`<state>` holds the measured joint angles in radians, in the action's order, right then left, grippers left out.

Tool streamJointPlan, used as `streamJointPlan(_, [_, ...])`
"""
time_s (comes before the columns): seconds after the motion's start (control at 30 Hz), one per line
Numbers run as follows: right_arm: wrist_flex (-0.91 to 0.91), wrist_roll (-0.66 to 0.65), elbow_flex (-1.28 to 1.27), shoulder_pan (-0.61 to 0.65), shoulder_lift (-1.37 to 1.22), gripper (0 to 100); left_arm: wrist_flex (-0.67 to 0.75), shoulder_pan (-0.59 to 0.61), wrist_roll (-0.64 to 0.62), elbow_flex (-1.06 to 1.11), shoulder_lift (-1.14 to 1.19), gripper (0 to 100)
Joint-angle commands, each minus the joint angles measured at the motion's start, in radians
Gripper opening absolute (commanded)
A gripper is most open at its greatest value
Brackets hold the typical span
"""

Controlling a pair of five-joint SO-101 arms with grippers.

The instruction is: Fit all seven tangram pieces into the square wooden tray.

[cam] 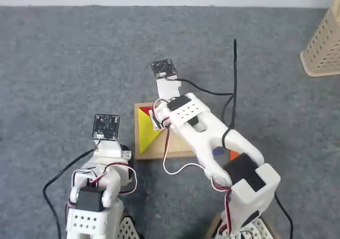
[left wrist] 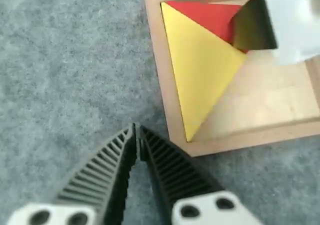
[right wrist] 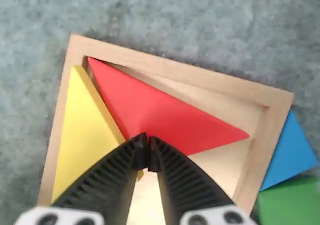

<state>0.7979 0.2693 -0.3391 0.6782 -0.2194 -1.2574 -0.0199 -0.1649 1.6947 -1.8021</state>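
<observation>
I see two of seven in the tray (right wrist: 175, 72): yellow triangle (right wrist: 82, 120), red triangle (right wrist: 150, 112) (five still to fit). Blue piece (right wrist: 290, 152) and green piece (right wrist: 290, 205) lie just outside it. Right pincer (right wrist: 147, 140) above it, left pincer (left wrist: 136, 132) beside, both closed, empty.

Bare grey carpet (cam: 69, 53) stretches left of and beyond the square wooden tray (cam: 151, 155). The white right arm (cam: 204, 130) lies over the tray, its gripper (right wrist: 146, 136), fingers together, above the red triangle (right wrist: 165, 115). The yellow triangle (left wrist: 200, 70) fills the left part, and the floor not under the two triangles is bare wood. A blue triangle (right wrist: 290, 150) and a green piece (right wrist: 290, 205) sit just beside one outer edge.
</observation>
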Motion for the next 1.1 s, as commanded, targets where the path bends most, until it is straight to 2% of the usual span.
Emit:
streamJointPlan(0.0, [-0.036,-0.068,0.005,-0.041,0.062,1.3,-0.005,0.003,0.005,-0.008,-0.015,1])
streamJointPlan(0.53, [-0.038,-0.071,0.114,-0.177,-0.076,1.6,-0.005,0.003,0.005,-0.008,-0.015,1])
streamJointPlan(0.73, [-0.027,-0.127,0.18,-0.229,-0.143,1.5,-0.005,0.003,0.005,-0.008,-0.015,1])
streamJointPlan(0.87, [-0.01,-0.126,0.169,-0.213,-0.104,1.6,-0.005,0.003,0.005,-0.008,-0.015,1])
streamJointPlan(1.07, [0.136,-0.133,0.17,-0.217,0.094,1.7,-0.005,0.003,0.005,-0.008,-0.015,1])
